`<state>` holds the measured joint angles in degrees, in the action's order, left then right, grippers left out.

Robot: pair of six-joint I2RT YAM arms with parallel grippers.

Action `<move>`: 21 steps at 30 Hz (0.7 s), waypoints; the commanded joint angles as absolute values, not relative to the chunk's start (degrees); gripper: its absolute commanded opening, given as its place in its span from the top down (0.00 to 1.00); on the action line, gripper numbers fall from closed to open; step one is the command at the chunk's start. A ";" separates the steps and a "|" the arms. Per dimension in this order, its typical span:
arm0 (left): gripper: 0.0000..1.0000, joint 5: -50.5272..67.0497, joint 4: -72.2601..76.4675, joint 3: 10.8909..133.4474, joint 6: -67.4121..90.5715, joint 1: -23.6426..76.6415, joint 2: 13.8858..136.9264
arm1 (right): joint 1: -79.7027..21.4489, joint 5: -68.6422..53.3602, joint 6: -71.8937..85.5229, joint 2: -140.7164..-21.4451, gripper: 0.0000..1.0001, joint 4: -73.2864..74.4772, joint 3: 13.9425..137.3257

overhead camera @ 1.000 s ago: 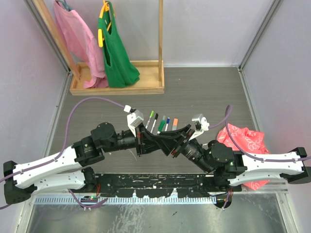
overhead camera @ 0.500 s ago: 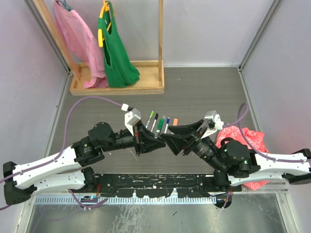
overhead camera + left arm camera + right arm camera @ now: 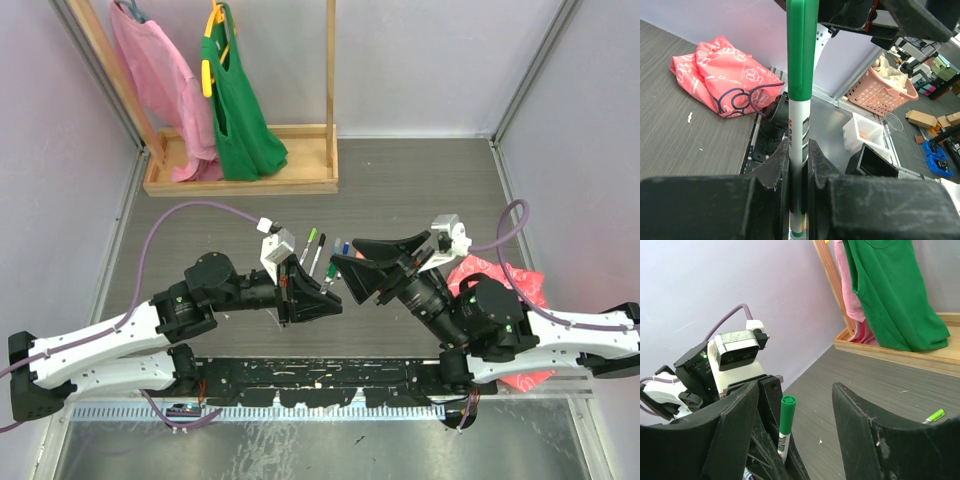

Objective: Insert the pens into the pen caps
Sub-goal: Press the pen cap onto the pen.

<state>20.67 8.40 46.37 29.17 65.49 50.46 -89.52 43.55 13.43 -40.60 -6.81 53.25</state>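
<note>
Brightly and evenly lit from overhead. Only faint, soft shadows on the grey wood-grain tabletop. Mildly bowed at the overhead view's edges. Blurred at close range: the black plastic fingers of the left claw, and the lower barrel of the green-capped white marker pen pinched between them. Sharp beyond the claw, as far as the pink printed cloth bag.

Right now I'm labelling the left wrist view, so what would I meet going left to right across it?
The pink bag → green pen → pink basket → cardboard box.
</note>
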 commanded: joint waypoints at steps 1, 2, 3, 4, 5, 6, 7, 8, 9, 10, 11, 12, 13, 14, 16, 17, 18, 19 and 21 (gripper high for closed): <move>1.00 21.81 11.87 46.75 29.45 65.30 50.22 | -89.82 44.68 12.31 -43.73 0.36 -8.89 56.98; 1.00 21.82 11.87 46.80 29.47 65.30 50.21 | -89.84 44.63 12.65 -44.31 0.37 -8.55 57.38; 1.00 21.80 11.87 46.79 29.50 65.31 50.25 | -89.84 44.69 13.01 -44.98 0.39 -8.07 57.73; 1.00 21.83 11.82 46.89 29.46 65.30 50.15 | -89.83 44.80 13.35 -45.46 0.41 -7.81 57.93; 1.00 21.81 11.72 47.01 29.42 65.37 49.94 | -89.76 44.80 13.62 -45.78 0.43 -7.70 57.95; 1.00 21.80 11.63 46.93 29.36 65.33 49.70 | -89.74 44.82 13.95 -45.93 0.45 -7.65 57.86; 1.00 21.65 11.60 46.92 29.36 65.31 49.52 | -89.78 44.76 14.27 -46.03 0.47 -7.71 57.73; 1.00 21.56 11.54 46.81 29.28 65.30 49.40 | -89.74 44.77 14.44 -46.03 0.50 -7.92 57.54; 1.00 21.47 11.52 46.74 29.19 65.32 49.25 | -89.74 44.62 14.68 -45.94 0.52 -8.08 57.42; 1.00 21.45 11.51 46.65 29.19 65.33 49.28 | -89.68 44.50 14.82 -45.90 0.55 -8.22 57.29; 1.00 21.51 11.51 46.60 29.18 65.37 49.36 | -89.73 44.26 14.97 -45.76 0.58 -8.38 57.13; 1.00 21.59 11.51 46.64 29.18 65.33 49.50 | -89.66 43.95 15.02 -45.61 0.61 -8.35 57.01; 1.00 21.62 11.51 46.74 29.18 65.36 49.59 | -89.65 43.68 15.11 -45.61 0.64 -8.37 56.89; 1.00 21.62 11.51 46.76 29.20 65.42 49.71 | -89.60 43.55 15.18 -45.56 0.69 -8.35 56.78; 1.00 21.35 11.56 46.69 29.18 65.35 49.63 | -89.58 43.16 15.33 -45.69 0.78 -8.38 56.30; 1.00 21.06 11.52 46.64 29.15 65.39 49.47 | -89.61 43.22 15.53 -45.81 0.83 -8.31 55.85; 1.00 20.66 11.59 46.59 29.05 65.35 49.29 | -89.59 43.54 16.08 -45.86 0.89 -8.01 55.52; 1.00 20.20 11.60 46.58 28.94 65.40 49.16 | -89.56 43.99 16.61 -46.06 0.95 -7.34 55.18; 1.00 19.08 11.52 46.56 28.69 65.39 48.79 | -89.52 44.86 17.56 -46.49 1.00 -6.03 54.84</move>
<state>20.73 8.75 46.37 28.93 65.49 50.24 -89.52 43.92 16.34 -46.33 -6.24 55.37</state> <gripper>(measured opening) 0.114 0.224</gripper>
